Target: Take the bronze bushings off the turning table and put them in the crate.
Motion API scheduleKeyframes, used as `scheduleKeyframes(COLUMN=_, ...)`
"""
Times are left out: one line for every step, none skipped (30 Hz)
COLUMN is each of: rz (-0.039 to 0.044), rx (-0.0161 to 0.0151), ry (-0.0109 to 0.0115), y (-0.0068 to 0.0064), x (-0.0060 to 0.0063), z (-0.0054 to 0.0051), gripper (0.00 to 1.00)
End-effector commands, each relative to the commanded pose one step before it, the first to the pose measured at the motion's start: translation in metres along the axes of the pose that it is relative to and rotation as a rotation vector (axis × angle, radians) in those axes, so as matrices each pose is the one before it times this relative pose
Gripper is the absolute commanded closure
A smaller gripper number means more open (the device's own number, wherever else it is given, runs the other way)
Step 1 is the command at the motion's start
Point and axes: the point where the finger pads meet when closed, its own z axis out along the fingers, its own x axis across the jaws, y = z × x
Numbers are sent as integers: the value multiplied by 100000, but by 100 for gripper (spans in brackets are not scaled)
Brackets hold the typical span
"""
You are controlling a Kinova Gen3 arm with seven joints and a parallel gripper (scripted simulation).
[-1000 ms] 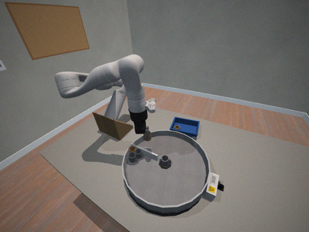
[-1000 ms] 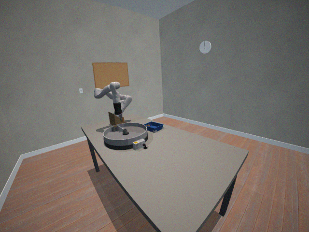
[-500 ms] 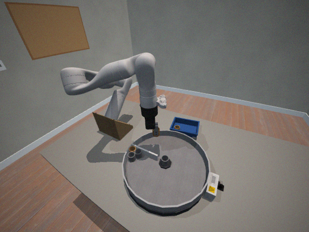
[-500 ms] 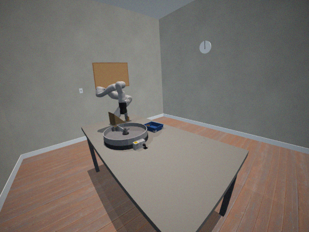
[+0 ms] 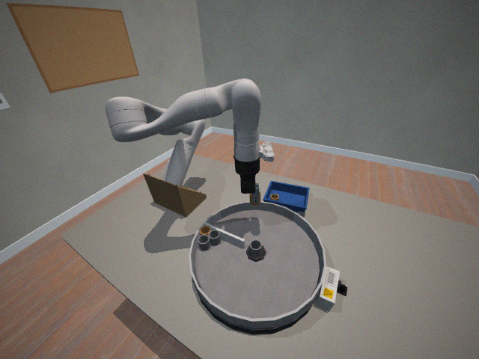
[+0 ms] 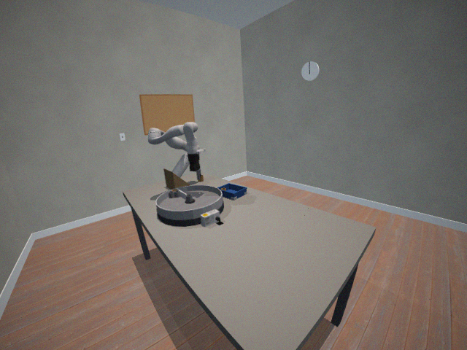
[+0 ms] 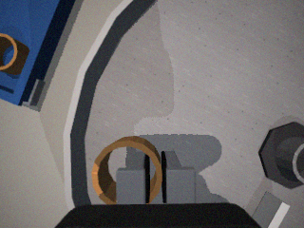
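Note:
My gripper (image 5: 255, 197) is shut on the wall of a bronze bushing (image 7: 127, 169) and holds it in the air above the far rim of the round grey turning table (image 5: 257, 266). It also shows in the wrist view (image 7: 155, 182) and, small, in the exterior view (image 6: 199, 176). The blue crate (image 5: 287, 195) stands just beyond the table, to the right of my gripper, with one bronze bushing (image 5: 275, 196) inside it. Another bronze bushing (image 5: 204, 230) and two steel bushings (image 5: 209, 240) sit together at the table's left edge, beside a white bar (image 5: 228, 234).
A dark hub (image 5: 255, 250) stands at the turning table's middle. A brown cardboard wedge (image 5: 174, 194) stands left of the table by the arm's base. A white control box (image 5: 328, 287) is fixed to the table's right side.

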Motion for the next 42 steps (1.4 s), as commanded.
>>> scheduleKeyframes(rz=-225, rx=-139, ry=233, y=-84, x=-26, z=-54, gripper=100)
scheduleKeyframes(rz=0, rx=0, ry=0, y=0, x=0, z=0, gripper=100)
scheduleKeyframes(rz=0, rx=0, ry=0, y=0, x=0, z=0, gripper=100)
scheduleKeyframes(rz=95, rx=95, ry=-30, y=-935, x=-561, z=-14, gripper=100)
scheduleKeyframes(rz=-1, rx=-1, ry=0, y=-960, x=-582, z=0, gripper=100)
scheduleKeyframes(rz=-1, rx=-1, ry=0, y=-960, x=-582, z=0, gripper=100)
scheduleKeyframes(rz=-1, rx=-1, ry=0, y=-960, x=-582, z=0, gripper=100)
scheduleKeyframes(rz=-1, rx=-1, ry=0, y=-960, x=-582, z=0, gripper=100)
scheduleKeyframes(rz=0, rx=0, ry=0, y=0, x=0, z=0, gripper=100)
scheduleKeyframes(rz=0, rx=0, ry=0, y=0, x=0, z=0, gripper=100)
scheduleKeyframes(rz=0, rx=0, ry=0, y=0, x=0, z=0, gripper=100)
scheduleKeyframes(rz=0, rx=0, ry=0, y=0, x=0, z=0, gripper=100)
scheduleKeyframes(rz=0, rx=0, ry=0, y=0, x=0, z=0, gripper=100)
scheduleKeyframes(rz=0, rx=0, ry=0, y=0, x=0, z=0, gripper=100)
scheduleKeyframes(rz=0, rx=0, ry=0, y=0, x=0, z=0, gripper=100)
scheduleKeyframes(rz=0, rx=0, ry=0, y=0, x=0, z=0, gripper=100)
scheduleKeyframes(rz=0, rx=0, ry=0, y=0, x=0, z=0, gripper=100)
scheduleKeyframes(rz=0, rx=0, ry=0, y=0, x=0, z=0, gripper=100)
scheduleKeyframes(rz=0, rx=0, ry=0, y=0, x=0, z=0, gripper=100)
scheduleKeyframes(rz=0, rx=0, ry=0, y=0, x=0, z=0, gripper=100)
scheduleKeyframes(rz=101, rx=91, ry=-35, y=-934, x=-554, z=-16, gripper=100)
scheduleKeyframes(rz=-1, rx=-1, ry=0, y=-960, x=-582, z=0, gripper=100)
scheduleKeyframes(rz=-1, rx=-1, ry=0, y=-960, x=-582, z=0, gripper=100)
scheduleKeyframes(rz=-1, rx=-1, ry=0, y=-960, x=-582, z=0, gripper=100)
scheduleKeyframes(rz=-1, rx=-1, ry=0, y=-960, x=-582, z=0, gripper=100)
scheduleKeyframes(rz=0, rx=0, ry=0, y=0, x=0, z=0, gripper=100)
scheduleKeyframes(rz=0, rx=0, ry=0, y=0, x=0, z=0, gripper=100)
scheduleKeyframes(rz=0, rx=0, ry=0, y=0, x=0, z=0, gripper=100)
scheduleKeyframes(rz=0, rx=0, ry=0, y=0, x=0, z=0, gripper=100)
scheduleKeyframes(rz=0, rx=0, ry=0, y=0, x=0, z=0, gripper=100)
scheduleKeyframes(rz=0, rx=0, ry=0, y=0, x=0, z=0, gripper=100)
scheduleKeyframes(rz=0, rx=0, ry=0, y=0, x=0, z=0, gripper=100)
scheduleKeyframes(rz=0, rx=0, ry=0, y=0, x=0, z=0, gripper=100)
scheduleKeyframes(rz=0, rx=0, ry=0, y=0, x=0, z=0, gripper=100)
scheduleKeyframes(rz=0, rx=0, ry=0, y=0, x=0, z=0, gripper=100)
scheduleKeyframes(rz=0, rx=0, ry=0, y=0, x=0, z=0, gripper=100)
scheduleKeyframes(rz=0, rx=0, ry=0, y=0, x=0, z=0, gripper=100)
scheduleKeyframes(rz=105, rx=84, ry=-38, y=-935, x=-548, z=-18, gripper=100)
scheduleKeyframes(rz=-1, rx=-1, ry=0, y=-960, x=-582, z=0, gripper=100)
scheduleKeyframes(rz=-1, rx=-1, ry=0, y=-960, x=-582, z=0, gripper=100)
scheduleKeyframes(rz=-1, rx=-1, ry=0, y=-960, x=-582, z=0, gripper=100)
scheduleKeyframes(rz=-1, rx=-1, ry=0, y=-960, x=-582, z=0, gripper=100)
